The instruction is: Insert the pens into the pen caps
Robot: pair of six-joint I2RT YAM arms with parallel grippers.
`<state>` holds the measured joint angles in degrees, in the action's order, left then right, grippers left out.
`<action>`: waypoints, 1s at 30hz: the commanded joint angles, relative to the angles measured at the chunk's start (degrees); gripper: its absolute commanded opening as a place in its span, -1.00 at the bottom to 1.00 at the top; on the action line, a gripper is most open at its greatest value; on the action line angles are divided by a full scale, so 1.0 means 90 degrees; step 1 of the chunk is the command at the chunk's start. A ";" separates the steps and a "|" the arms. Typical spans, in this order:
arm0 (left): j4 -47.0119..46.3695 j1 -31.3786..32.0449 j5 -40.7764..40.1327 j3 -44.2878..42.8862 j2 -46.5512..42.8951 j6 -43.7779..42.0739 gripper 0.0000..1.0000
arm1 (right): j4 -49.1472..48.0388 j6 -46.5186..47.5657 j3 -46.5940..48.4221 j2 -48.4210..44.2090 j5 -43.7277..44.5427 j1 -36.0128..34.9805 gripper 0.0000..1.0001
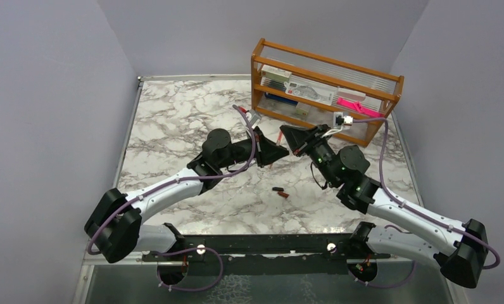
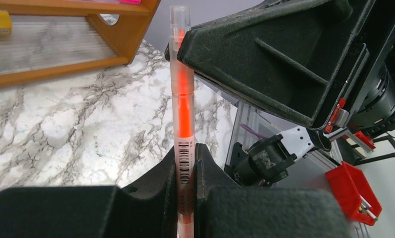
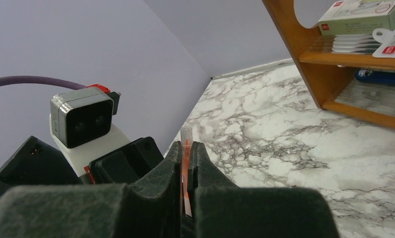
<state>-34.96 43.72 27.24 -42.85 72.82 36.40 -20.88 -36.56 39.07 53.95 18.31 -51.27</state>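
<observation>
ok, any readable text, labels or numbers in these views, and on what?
No text is legible.
orange pen, barcode sticker: bars only, digits too small.
green box in the wooden rack: red logo and print, blurred.
white packet beside it: red tag, unreadable.

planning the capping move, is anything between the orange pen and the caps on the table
Nothing visible does. The left gripper and right gripper both clamp the pen in the air; the caps lie on the table, in the open.
</observation>
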 commanded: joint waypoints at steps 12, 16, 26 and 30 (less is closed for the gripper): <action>-0.0893 -0.0256 -0.0449 -0.1692 0.0303 -0.0687 -1.00 | 0.1233 -0.0549 -0.0987 0.0496 -0.2222 -0.0240 -0.99; -0.0895 -0.0321 -0.0369 -0.1792 0.0363 -0.0680 -1.00 | 0.1291 -0.0567 -0.1066 0.0569 -0.2229 -0.0241 -0.99; -0.0891 -0.0356 -0.0329 -0.1926 0.0433 -0.0625 -1.00 | 0.1032 -0.0736 -0.1513 0.0743 -0.2544 -0.0241 -0.99; -0.0900 -0.0375 -0.0405 -0.1940 0.0415 -0.0624 -1.00 | 0.1002 -0.0777 -0.1660 0.0671 -0.2601 -0.0250 -0.99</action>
<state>-21.19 42.06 31.44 -50.46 77.97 31.42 -32.32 -40.93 30.37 56.51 18.33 -48.88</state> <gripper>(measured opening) 0.111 0.036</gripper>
